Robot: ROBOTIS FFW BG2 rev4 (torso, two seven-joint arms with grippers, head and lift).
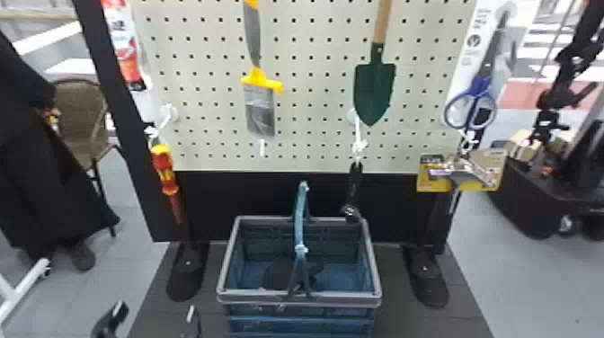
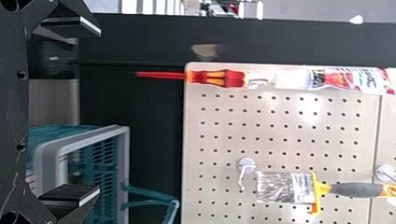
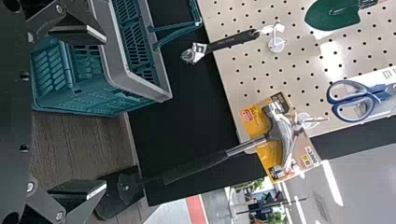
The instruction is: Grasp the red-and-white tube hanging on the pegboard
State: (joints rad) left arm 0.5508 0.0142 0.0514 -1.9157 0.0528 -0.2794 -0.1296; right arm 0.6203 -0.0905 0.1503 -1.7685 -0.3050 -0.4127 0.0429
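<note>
Spread wide, my left claw (image 2: pixel 93 112) sits low with its two flat fingers far apart and nothing between them. My right claw (image 3: pixel 93 112) is splayed in the same way and holds nothing.

Ahead of both claws, and rising well above them, stands the pegboard (image 1: pixel 206 90). The blue basket (image 1: pixel 341 297), grey-rimmed with its handle upright, sits close ahead of the claws and to the right of my left one.

A hammer (image 3: pixel 275 135) in its yellow card hangs well ahead of my right claw. A green trowel (image 3: pixel 331 13) hangs farther off and higher.

The red-and-white tube (image 2: pixel 345 79) hangs at the pegboard's left edge. It is high above my left claw, well ahead of it, and far from either finger.

A paintbrush (image 2: pixel 285 186) with a yellow collar hangs on the board, to the right of the tube as seen from my left claw. A red-and-yellow screwdriver (image 2: pixel 217 78) hangs tip down just under the tube, between the tube and my left claw in height, and well apart from the claw.
</note>
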